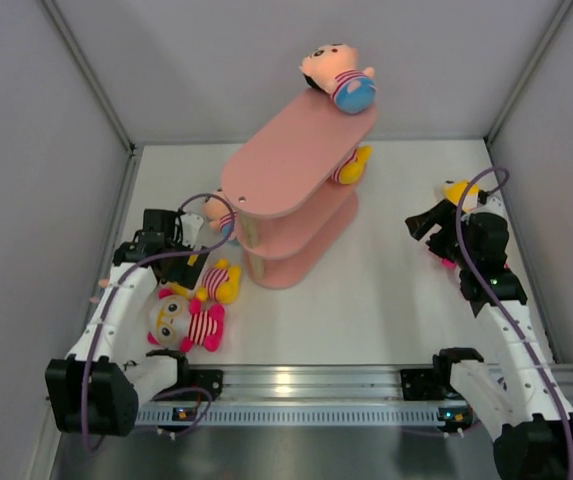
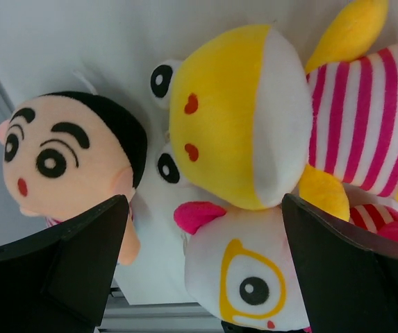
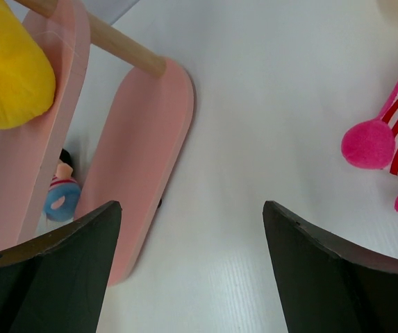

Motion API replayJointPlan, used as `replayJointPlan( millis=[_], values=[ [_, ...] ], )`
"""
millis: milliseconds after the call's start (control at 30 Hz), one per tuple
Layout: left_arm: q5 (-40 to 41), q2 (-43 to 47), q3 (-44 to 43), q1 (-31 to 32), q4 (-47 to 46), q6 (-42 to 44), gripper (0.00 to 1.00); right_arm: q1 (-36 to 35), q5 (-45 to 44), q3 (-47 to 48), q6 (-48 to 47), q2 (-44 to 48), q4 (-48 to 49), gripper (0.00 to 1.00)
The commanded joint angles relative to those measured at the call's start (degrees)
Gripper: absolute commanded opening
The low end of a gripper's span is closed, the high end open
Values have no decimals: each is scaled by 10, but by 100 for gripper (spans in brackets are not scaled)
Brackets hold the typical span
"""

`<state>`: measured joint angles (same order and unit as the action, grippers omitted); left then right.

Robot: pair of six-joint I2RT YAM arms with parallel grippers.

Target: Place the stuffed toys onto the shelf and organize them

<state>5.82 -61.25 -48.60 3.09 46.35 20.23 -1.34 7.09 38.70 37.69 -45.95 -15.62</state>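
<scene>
- Black fingers (image 2: 60, 270) of your left gripper (image 2: 205, 267) are standing wide apart and carrying nothing. The yellow animal (image 2: 233, 118) is lying just ahead of the gap, the pink white-faced toy (image 2: 247, 281) is lying between the fingertips and partly under it, and the peach-headed doll (image 2: 67, 163) is sitting ahead of the left finger.
- Your right gripper (image 3: 192, 270) is also gaping wide and empty, with the shelf (image 3: 143, 159) ahead of its left finger and a pink striped toy (image 3: 386, 146) lying beyond its right finger.
- You are, by my reading, lining up a pick from the pile under the left gripper. A blue-bottomed doll (image 1: 338, 78) is already lying on the top tier, and a yellow toy (image 1: 354, 165) on the middle one.
- The yellow animal is pointing its head toward the left finger and trailing its striped body toward the right one, so its long axis is running nearly finger to finger. The next move is likely calling for a wrist turn so the jaws close across the body before you descend.
- The shelf's long axis is running diagonally away from your left gripper toward the far right, so its near end is sitting closest to that gripper.
</scene>
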Motion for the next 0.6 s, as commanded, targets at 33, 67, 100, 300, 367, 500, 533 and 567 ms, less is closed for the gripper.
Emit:
replayJointPlan(
  millis=[33, 67, 100, 300, 367, 500, 533, 567],
  values=[
    [-55, -62, -33, -3, -16, 16, 99, 4, 27, -7, -24, 13, 1, 83],
    [-56, -76, -37, -3, -17, 15, 99, 4, 27, -8, -25, 13, 1, 83],
    [-56, -89, -41, -3, -19, 13, 99, 4, 28, -9, -27, 14, 0, 83],
    [-48, -178, -56, -3, -23, -6, 58, 4, 41, -7, -34, 19, -11, 82],
    [-46, -172, -55, -4, -20, -13, 32, 3, 65, -2, -47, 27, -13, 78],
    [-28, -63, -55, -4, -7, -13, 0, -28, 149, 37, -95, 46, -22, 72],
    [-27, -38, -58, -3, -1, -12, 0, -44, 144, 47, -102, 49, -22, 71],
    [-25, -14, -69, -3, 6, -12, 0, -92, 131, 71, -111, 53, -38, 72]
  ],
)
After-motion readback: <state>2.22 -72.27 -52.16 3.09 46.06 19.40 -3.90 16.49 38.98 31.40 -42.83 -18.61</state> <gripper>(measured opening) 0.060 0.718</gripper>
